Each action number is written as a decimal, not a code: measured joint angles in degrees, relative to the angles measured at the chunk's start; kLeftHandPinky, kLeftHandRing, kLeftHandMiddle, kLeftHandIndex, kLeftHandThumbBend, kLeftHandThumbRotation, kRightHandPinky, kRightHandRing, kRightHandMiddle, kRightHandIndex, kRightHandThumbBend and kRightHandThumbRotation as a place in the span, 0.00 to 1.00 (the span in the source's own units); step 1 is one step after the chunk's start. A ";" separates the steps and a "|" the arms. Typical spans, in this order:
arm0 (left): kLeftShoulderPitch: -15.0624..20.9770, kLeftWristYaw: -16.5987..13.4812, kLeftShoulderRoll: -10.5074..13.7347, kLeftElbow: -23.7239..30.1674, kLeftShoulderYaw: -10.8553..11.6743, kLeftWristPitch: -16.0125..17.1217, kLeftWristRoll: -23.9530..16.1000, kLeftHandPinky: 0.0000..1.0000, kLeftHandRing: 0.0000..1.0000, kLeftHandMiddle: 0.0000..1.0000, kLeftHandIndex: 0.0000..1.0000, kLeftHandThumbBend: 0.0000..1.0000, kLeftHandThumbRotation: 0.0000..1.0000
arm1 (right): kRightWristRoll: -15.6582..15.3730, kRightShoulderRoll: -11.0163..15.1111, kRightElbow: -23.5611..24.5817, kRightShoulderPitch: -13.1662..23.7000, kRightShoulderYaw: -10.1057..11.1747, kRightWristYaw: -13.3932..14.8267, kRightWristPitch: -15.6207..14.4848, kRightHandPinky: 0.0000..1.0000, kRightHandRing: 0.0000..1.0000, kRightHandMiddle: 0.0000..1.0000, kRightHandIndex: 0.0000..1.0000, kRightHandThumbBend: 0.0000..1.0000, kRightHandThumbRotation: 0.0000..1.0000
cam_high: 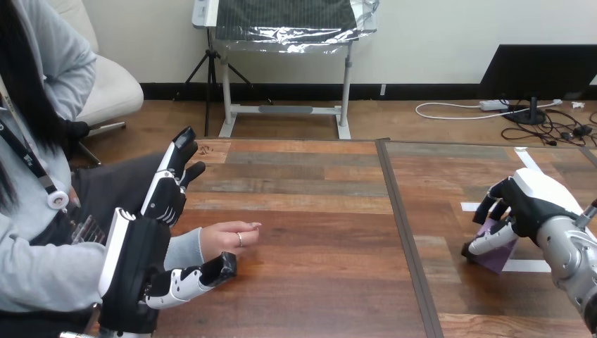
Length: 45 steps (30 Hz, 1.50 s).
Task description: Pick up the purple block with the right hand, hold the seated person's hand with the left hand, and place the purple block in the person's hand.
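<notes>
The purple block (495, 253) rests on the table at the right, mostly hidden under my right hand (524, 201). That hand's fingers (493, 205) curl over the block's top and its thumb (486, 243) presses the near side. At the left, the person's hand (229, 236) lies on the table, palm down and fingers loosely bent. My left hand (144, 260) stands open beside the person's wrist, with its fingers (172, 176) stretched straight beyond the wrist. Its thumb (200, 276) lies on the near side of the wrist, not curled round it.
A dark seam (398, 211) runs front to back through the wooden table's middle. White tape strips (526, 266) mark the table by the block. The person sits at the table's left edge.
</notes>
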State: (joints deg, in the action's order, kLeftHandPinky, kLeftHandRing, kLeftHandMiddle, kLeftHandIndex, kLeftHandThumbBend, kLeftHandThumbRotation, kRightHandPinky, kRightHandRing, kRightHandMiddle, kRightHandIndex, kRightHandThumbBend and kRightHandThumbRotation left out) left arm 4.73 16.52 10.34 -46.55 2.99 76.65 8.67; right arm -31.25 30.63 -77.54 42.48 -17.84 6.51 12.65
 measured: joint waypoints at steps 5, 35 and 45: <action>0.02 -0.06 -0.01 -0.19 0.10 0.00 -0.10 0.90 0.96 0.99 0.96 1.00 0.65 | 0.42 -0.08 0.00 0.00 0.23 0.13 0.70 0.45 0.49 0.52 0.50 0.89 0.00; 0.31 -0.16 -0.08 -0.54 0.13 0.00 -0.07 0.90 0.97 0.98 0.95 1.00 0.64 | 4.40 -0.88 0.23 0.00 2.66 1.81 5.04 0.45 0.49 0.52 0.51 0.87 0.00; 0.32 -0.15 -0.12 -0.59 0.12 0.00 -0.05 0.90 0.96 0.98 0.95 1.00 0.64 | 4.94 -1.04 1.47 0.00 3.22 1.81 6.65 0.45 0.49 0.52 0.51 0.86 0.00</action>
State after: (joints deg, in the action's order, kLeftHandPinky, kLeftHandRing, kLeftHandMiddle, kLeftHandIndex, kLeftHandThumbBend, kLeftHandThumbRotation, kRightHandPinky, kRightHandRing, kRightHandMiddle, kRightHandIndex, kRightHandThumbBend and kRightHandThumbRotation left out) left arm 5.04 16.37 10.22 -47.14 3.12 76.65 8.62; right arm -26.31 29.59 -76.07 42.48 -14.62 8.32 19.30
